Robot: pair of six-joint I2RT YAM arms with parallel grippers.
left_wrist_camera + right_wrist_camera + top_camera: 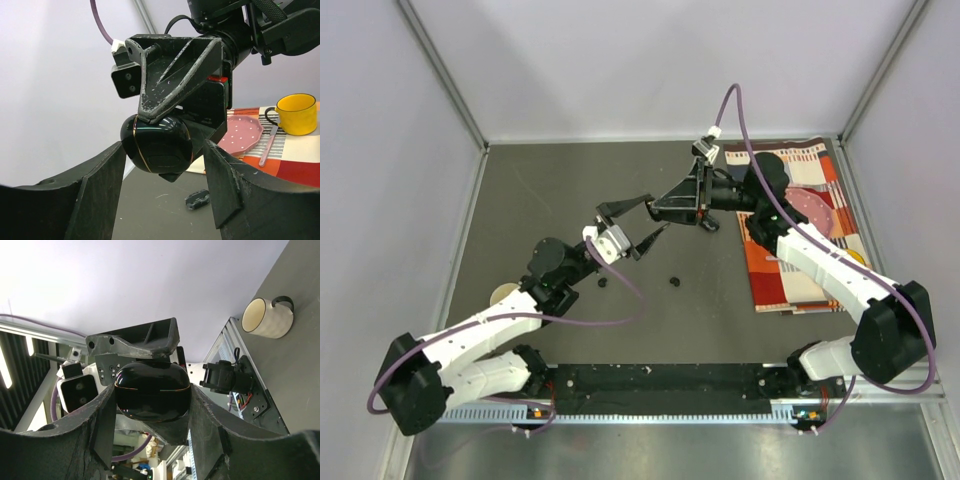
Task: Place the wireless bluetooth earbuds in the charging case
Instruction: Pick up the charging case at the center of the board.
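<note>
Charging case (152,395) inside right gripper (152,388), midair

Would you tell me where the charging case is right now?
The charging case is clamped in the right gripper above the table, facing the open left gripper.

Black charging case (159,149), right claw (156,144) clamping it (mug (296,114) behind)

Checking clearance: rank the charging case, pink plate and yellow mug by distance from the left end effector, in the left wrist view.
1. charging case: centre, just ahead of the left end effector.
2. pink plate: behind it, right.
3. yellow mug: far right, beyond the plate.
</note>
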